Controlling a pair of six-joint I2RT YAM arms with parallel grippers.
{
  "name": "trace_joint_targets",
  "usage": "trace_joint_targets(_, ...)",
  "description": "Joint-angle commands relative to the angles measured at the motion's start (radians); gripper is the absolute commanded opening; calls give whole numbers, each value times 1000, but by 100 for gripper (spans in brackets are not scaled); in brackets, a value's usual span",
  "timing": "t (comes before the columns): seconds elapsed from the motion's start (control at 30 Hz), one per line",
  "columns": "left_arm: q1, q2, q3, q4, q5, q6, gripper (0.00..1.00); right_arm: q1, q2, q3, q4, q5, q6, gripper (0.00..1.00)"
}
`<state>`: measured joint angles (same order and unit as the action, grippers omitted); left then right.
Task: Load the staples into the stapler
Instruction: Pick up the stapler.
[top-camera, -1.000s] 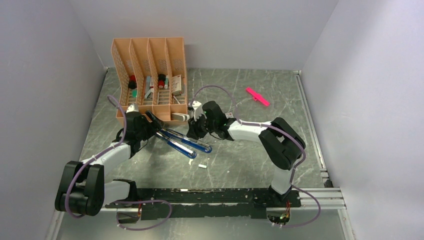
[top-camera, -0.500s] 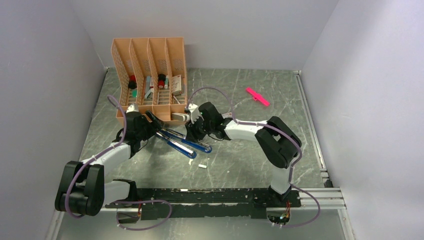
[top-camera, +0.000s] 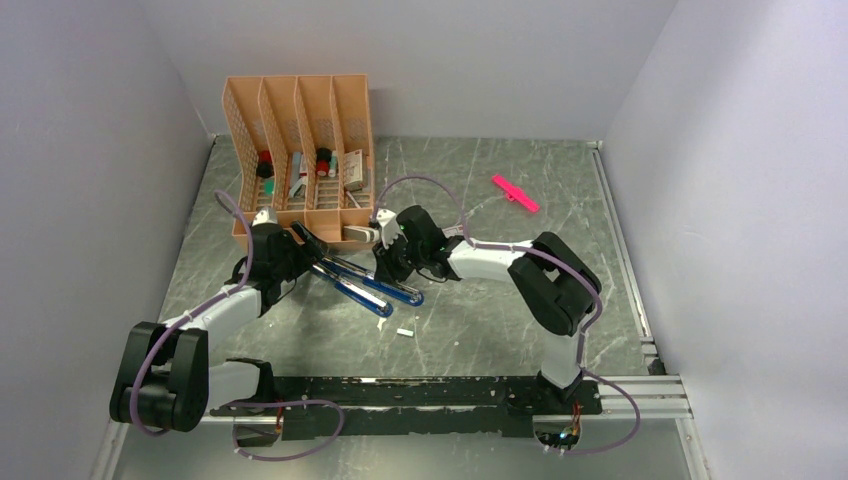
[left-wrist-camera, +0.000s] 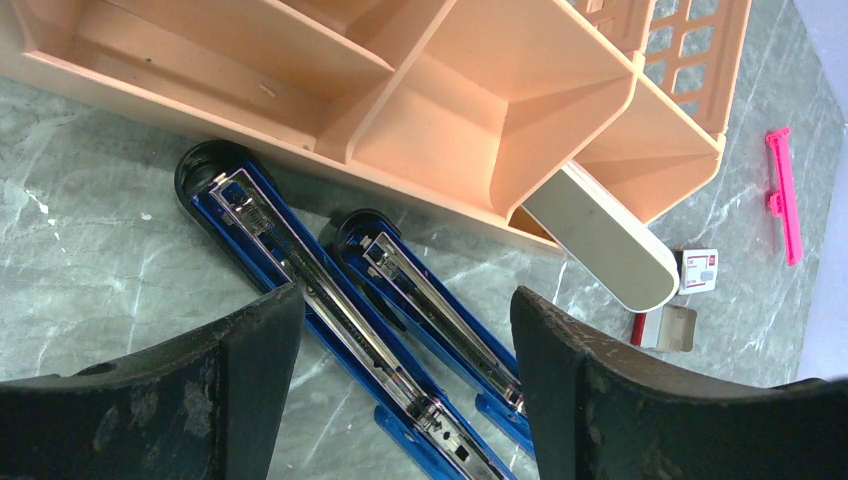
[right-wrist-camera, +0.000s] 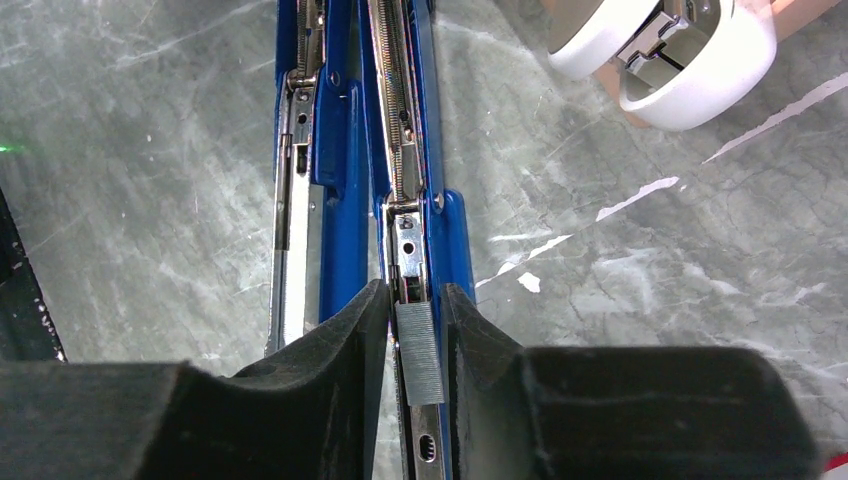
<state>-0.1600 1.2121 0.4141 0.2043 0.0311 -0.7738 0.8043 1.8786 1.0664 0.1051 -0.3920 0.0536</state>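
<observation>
- Left gripper (left-wrist-camera: 400, 315) gapes wide, empty; the opened blue stapler (left-wrist-camera: 330, 290) lies below, between its fingers (left-wrist-camera: 250, 350).
- Right gripper (right-wrist-camera: 415, 300) stands part open around the staples (right-wrist-camera: 418, 352), a grey strip between its fingertips (right-wrist-camera: 350, 320), lying in the stapler's open channel.
- Likely step: seating the strip.

No text, brand or number can be read anywhere; the small pink-and-white box (left-wrist-camera: 698, 270) just beside the peach organiser (left-wrist-camera: 480, 110) carries a printed patch, too small to read
</observation>
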Motion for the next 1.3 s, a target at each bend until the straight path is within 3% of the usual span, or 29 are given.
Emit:
trace_joint_targets(0.0, -6, 4, -3, 41, 22, 6, 80, 1, 5, 19, 8, 11, -10, 27)
trace_joint_targets(0.63, -6, 6, -2, 42, 26, 8, 80, 1, -32, -11, 41, 32, -3, 38)
trace_joint_targets(1.27, -6, 3, -5, 40, 23, 8, 80, 1, -29, -10, 39, 26, -1, 19)
